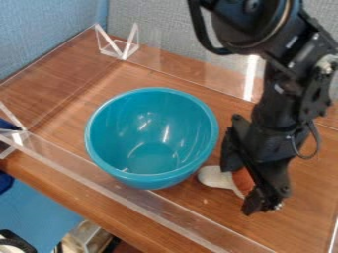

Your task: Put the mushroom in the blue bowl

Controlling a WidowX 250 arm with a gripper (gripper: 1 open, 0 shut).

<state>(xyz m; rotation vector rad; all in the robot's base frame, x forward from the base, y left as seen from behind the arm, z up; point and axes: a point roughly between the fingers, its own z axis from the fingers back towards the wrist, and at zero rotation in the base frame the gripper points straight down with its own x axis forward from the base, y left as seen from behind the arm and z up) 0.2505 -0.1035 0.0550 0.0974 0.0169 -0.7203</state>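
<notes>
- The black robot gripper hangs low over the brown wooden counter, pointing straight down, just to the right of the big round shiny blue plastic bowl.
- Its jaws are wide apart. They are not squeezing anything.
- The small toy mushroom with its orange-brown cap and cream-white stem lies on the counter right by the outside of the blue bowl. It is not in the bowl.
- The mushroom sits right under the gripper. The white stem pokes out toward the bowl, and most of the cap is hidden behind the black fingers.
- It looks like the jaws are on either side of the cap, but I cannot tell if they touch it.
- The inside of the blue bowl is empty.
- I think the grabbing step is going on now. The arm is lined up over the toy and has not picked it up.
- Next, the jaws need to close gently on the mushroom. Then the arm must lift it high enough to clear the bowl's rim, carry it a little way to the left, and let go over the middle.
- The toy is round and small, so it could slip or roll if the squeeze is off to one side.
</notes>
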